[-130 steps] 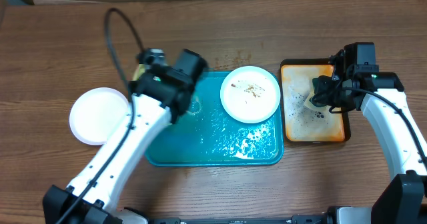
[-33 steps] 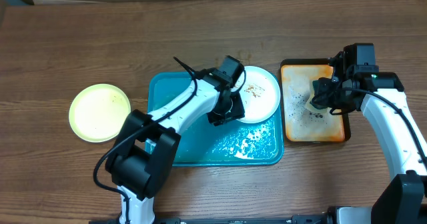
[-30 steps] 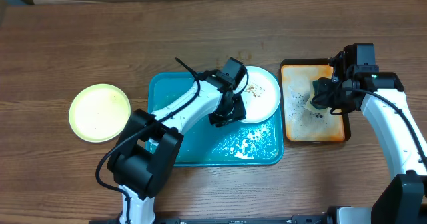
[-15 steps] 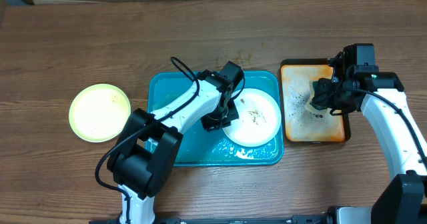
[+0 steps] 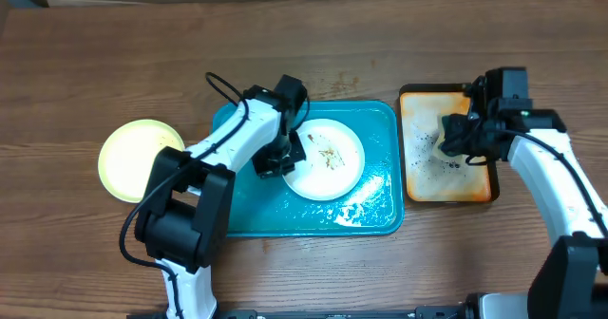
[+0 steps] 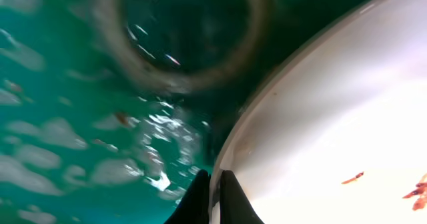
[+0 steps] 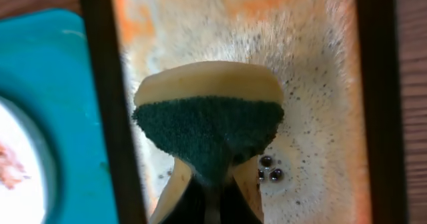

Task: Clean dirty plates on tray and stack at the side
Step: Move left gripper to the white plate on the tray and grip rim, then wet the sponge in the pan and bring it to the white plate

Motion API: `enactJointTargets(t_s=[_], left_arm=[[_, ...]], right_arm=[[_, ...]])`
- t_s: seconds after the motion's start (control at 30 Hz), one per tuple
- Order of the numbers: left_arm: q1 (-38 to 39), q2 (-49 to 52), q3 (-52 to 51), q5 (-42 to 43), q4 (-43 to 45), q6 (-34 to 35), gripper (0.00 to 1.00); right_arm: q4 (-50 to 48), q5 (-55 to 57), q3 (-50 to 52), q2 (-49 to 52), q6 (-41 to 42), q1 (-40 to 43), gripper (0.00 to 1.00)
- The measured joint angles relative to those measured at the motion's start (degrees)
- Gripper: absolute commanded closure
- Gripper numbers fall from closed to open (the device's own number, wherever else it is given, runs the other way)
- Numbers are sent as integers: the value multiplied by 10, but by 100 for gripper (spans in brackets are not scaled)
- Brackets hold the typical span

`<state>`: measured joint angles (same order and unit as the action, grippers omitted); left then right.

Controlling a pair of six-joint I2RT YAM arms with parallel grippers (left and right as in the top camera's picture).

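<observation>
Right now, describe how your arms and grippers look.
The left arm and right arm have white links, black joints and black wrist housings. A thin black cable loops off the left; another runs along the right. The left gripper and right gripper have slim dark fingers.

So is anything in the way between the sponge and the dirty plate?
No, nothing visible. The sponge sits in the right gripper over the small tray, and the white plate lies on the blue tray beside it. Only the low tray rims lie between.

Wood table [image 5: 380, 34]: teal tray [image 5: 247, 210], yellow plate [image 5: 123, 158], stained tray [image 5: 427, 181].
</observation>
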<state>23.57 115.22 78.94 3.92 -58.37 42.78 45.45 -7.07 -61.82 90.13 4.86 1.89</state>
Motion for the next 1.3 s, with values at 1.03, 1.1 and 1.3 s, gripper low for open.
enactJointTargets(t_s=[1.03, 1.1, 1.3], left_arm=[[-23, 0, 0, -14, 12, -205, 95], [-22, 0, 0, -14, 12, -205, 95], [-23, 0, 0, -16, 12, -205, 95]], right_arm=[[11, -57, 8, 102, -72, 2, 96], [21, -56, -12, 93, -70, 1, 96], [33, -38, -50, 11, -59, -14, 96]])
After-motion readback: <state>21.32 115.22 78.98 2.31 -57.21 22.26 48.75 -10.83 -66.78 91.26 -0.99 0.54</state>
